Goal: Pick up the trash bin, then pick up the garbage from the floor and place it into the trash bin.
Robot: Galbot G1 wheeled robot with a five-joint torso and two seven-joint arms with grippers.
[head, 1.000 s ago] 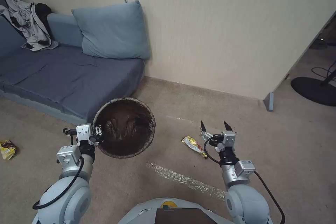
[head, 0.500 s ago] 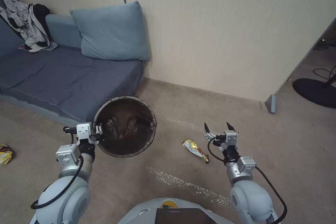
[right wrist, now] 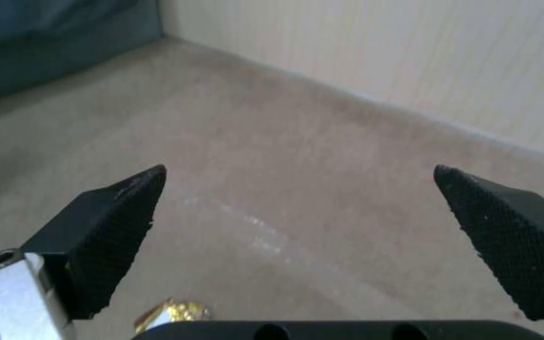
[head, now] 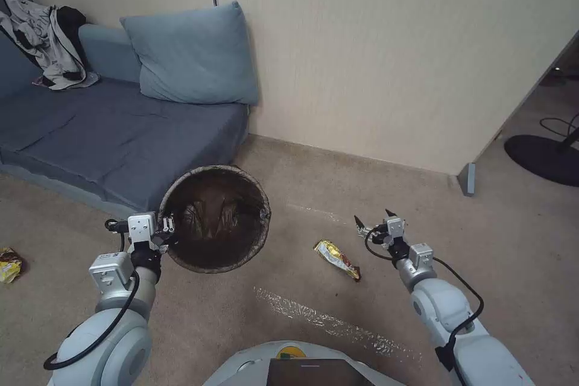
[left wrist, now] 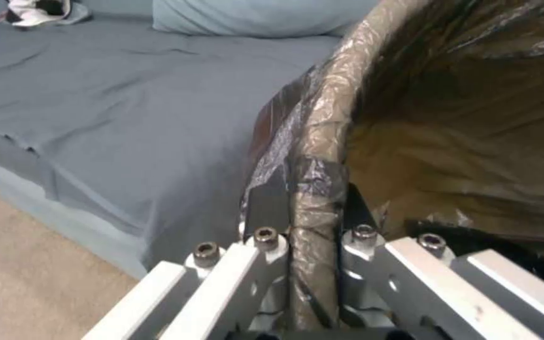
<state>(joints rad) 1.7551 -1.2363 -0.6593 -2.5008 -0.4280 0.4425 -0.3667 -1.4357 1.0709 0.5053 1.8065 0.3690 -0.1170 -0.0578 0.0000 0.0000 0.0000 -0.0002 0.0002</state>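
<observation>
Right hand (head: 374,220) lowered, spread, beside crinkled yellow wrapper (head: 336,257), left hand (head: 164,228) clamping round bag-lined bin (head: 241,253)

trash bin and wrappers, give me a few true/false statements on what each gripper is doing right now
1. The left gripper is shut on the rim of the trash bin. True.
2. The right gripper holds the yellow wrapper. False: it is open and empty, above the carpet beside the wrapper.
3. A second wrapper lies on the carpet far to the robot's left. True.
4. The trash bin stands on the sofa. False: the left gripper holds it in front of the sofa.
</observation>
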